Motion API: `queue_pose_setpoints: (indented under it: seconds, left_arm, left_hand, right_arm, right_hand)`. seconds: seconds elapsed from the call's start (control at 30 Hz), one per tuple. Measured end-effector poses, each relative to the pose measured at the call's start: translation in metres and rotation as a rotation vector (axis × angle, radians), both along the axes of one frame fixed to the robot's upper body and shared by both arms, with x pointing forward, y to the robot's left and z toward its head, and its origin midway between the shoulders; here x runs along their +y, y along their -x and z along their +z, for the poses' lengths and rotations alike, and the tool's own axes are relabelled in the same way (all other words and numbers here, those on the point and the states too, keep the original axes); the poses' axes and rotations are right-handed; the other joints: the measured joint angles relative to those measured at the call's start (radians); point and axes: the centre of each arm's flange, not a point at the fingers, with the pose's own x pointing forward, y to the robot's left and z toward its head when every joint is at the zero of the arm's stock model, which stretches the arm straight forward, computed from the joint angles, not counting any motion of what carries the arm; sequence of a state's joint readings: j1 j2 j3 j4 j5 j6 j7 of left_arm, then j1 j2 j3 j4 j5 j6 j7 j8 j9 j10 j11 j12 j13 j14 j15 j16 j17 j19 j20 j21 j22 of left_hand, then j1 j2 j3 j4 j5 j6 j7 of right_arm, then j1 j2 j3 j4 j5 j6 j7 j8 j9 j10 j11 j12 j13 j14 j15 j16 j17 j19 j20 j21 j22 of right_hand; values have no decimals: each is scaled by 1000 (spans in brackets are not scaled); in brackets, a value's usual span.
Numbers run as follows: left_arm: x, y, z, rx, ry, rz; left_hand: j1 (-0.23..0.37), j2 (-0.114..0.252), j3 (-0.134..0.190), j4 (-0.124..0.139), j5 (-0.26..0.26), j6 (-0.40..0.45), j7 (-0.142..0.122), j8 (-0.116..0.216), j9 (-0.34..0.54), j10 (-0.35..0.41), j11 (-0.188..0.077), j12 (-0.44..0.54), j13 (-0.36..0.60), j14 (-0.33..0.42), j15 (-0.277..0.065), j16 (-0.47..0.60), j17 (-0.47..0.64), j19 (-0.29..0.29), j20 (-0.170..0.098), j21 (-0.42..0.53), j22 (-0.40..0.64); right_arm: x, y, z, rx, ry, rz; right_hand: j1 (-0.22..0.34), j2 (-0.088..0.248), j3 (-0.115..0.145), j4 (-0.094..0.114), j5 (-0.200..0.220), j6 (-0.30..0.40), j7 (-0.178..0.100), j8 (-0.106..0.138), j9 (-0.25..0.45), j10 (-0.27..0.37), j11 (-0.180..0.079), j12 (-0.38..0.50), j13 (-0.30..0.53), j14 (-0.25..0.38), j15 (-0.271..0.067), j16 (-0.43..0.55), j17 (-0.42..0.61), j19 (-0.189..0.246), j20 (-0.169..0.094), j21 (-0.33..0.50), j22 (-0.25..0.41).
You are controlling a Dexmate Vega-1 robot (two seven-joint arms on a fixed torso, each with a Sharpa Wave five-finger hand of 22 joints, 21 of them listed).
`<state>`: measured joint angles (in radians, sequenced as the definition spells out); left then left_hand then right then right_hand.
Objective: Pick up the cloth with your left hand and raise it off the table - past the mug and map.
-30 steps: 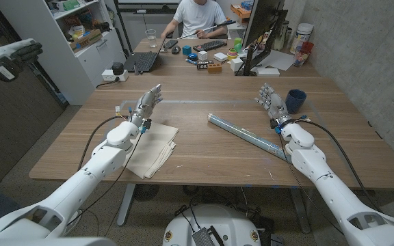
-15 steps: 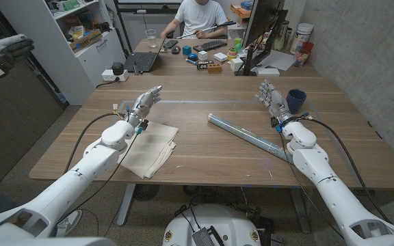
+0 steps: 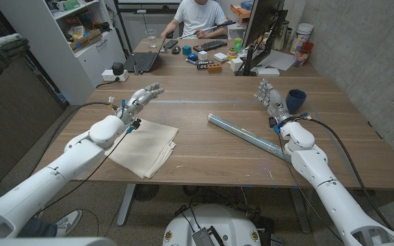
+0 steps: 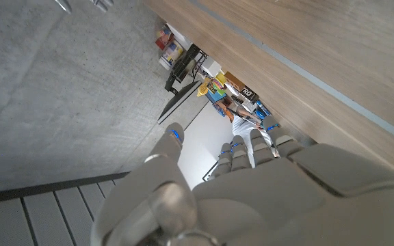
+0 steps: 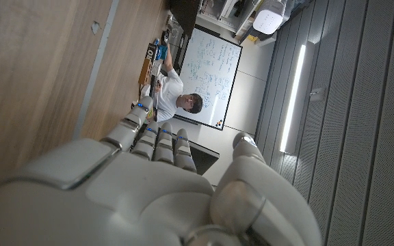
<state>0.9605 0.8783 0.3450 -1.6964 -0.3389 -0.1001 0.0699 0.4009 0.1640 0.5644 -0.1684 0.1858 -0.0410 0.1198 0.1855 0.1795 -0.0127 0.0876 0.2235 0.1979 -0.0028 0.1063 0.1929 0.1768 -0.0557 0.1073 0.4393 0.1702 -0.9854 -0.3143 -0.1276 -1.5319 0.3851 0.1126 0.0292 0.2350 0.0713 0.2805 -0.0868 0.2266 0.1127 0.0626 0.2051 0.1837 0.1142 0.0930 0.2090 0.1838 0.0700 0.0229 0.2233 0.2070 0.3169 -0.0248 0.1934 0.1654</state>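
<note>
Since the earlier frames, your left arm has swung outward toward the robot's left, and the left robot hand (image 3: 141,96) has shifted slightly left and farther from the robot; the cloth, the mug and your right arm have not moved.

Left robot hand: released, fingers extended and apart, holding nothing. It hovers over bare wood beyond the far left corner of the cloth (image 3: 144,146). In the left wrist view, the left robot hand (image 4: 252,184) shows its back with fingers reaching out along the surface (image 4: 334,61).

Cloth: beige, folded, lying flat on the surface (image 3: 204,154), just behind the left robot hand on the robot's side and partly under the left forearm. You have not yet grasped it.

Right robot hand (image 3: 270,98): released, fingers straight and apart, holding nothing, standing with its palm upright. The dark blue mug (image 3: 295,100) stands just to its right. A long folded map (image 3: 248,137) lies at an angle on the surface to its left, running back toward the right forearm.

A person (image 3: 198,17) sits at a separate desk well beyond both robot hands.
</note>
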Motion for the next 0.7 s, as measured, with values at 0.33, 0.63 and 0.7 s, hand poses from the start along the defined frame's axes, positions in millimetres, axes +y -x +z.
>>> queue_pose_setpoints:
  seconds: [0.33, 0.63, 0.7]
  left_arm:
    - [-6, 19, 6, -60, -217, 79]
    - [-14, 29, 7, -130, -409, 161]
    - [-17, 31, 7, -149, -459, 181]
  left_hand:
    - [122, -35, 28, -22, -4, 20, -13, 15, 0, 41, -34, 7, 5, 42, -26, 8, 0, 67, 63, -16, 0]
    - [219, -29, 51, -23, -7, 32, -18, 15, 5, 57, -43, 15, 9, 69, -34, 8, 0, 100, 100, -18, 5]
    - [236, -35, 52, -25, -7, 32, -18, 15, 5, 60, -47, 15, 10, 81, -37, 8, 0, 113, 98, -18, 5]
  right_arm:
    - [12, 7, -3, -3, -1, -1]
    - [21, 15, -7, -2, -3, -8]
    - [23, 18, -8, -1, -4, -10]
  right_hand:
    - [0, 0, 0, 0, 0, 3, -4, 0, 0, 4, 3, 0, 0, 0, 0, 0, 0, 0, 0, 0, 0]
    - [0, 0, 0, 0, 0, 3, -4, 0, 0, 9, -2, 0, 0, 0, 0, 0, 0, 0, 0, 0, 0]
    - [0, 0, 0, 0, 0, 3, -4, 0, 0, 9, -2, 0, 0, 4, 4, 0, 0, 0, 0, 0, 0]
